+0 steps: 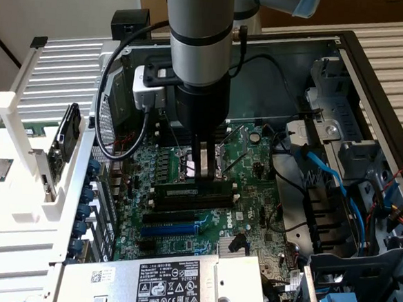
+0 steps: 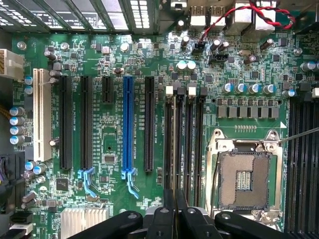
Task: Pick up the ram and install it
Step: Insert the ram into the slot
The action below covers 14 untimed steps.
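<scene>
Directly under tool [image 1: 201,170], ram [image 1: 185,190] standing edge-up along nearest motherboard slot, long axis running parallel to empty memory slots [image 1: 184,206] just beside it. Tool fingers closing almost together, appearing to be pinching ram's top edge near mid-length.

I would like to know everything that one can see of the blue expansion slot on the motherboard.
The blue expansion slot is a long, narrow bar, seemingly of plastic, fixed flat on the green motherboard. A paler blue latch sits at one end. It is empty: no card stands in it. Black slots lie parallel on either side, close but apart. Nothing touches it; the end effector hangs over the memory slots, away from it.
</scene>
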### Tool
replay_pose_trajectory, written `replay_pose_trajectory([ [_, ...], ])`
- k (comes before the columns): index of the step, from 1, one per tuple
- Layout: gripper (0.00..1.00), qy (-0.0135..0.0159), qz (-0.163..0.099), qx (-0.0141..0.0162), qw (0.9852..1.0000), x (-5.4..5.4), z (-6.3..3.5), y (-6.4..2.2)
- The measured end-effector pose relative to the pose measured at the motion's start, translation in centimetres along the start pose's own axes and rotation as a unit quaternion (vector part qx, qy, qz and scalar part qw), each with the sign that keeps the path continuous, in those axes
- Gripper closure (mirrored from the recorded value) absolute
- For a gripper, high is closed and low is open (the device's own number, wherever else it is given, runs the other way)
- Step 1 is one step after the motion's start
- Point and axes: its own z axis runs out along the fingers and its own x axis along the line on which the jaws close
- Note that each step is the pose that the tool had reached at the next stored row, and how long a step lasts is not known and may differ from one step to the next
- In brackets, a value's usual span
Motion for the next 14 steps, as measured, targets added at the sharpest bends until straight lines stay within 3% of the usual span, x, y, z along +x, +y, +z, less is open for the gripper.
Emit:
replay_pose_trajectory([
  [6, 0.88, 0.0001, -0.001, 0.0003, 1.0, -0.08, -0.02, 0.26],
  [10, 0.88, 0.0022, -0.001, 0.0059, 1.0, -0.08, -0.3, 0.26],
  [14, 0.88, 0.0048, -0.002, 0.0143, 0.9999, -0.08, -0.5, 0.26],
])
